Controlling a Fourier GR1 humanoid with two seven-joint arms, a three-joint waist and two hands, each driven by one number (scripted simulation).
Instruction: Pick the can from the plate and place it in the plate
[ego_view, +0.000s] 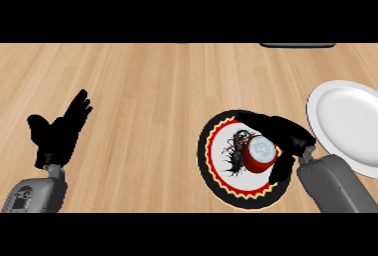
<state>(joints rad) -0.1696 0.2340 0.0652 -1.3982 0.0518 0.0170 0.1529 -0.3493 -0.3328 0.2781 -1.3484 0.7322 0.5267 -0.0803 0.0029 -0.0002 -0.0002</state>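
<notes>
Two plates concern us: our right robot hand (284, 137) curls around the red can (260, 155) on the patterned plate (214, 145), white plate (343, 120) just right.

Below me lay the counter (148, 90), and it filled nearly all I could see. Its top was light wood, with the grain running in long pale and tan streaks from front to back. The light fell evenly across it, and I saw no hard shadow on the open boards. At the far edge a dark, flat thing (297, 45) poked into sight, cut off so that I could not tell what it was.
</notes>
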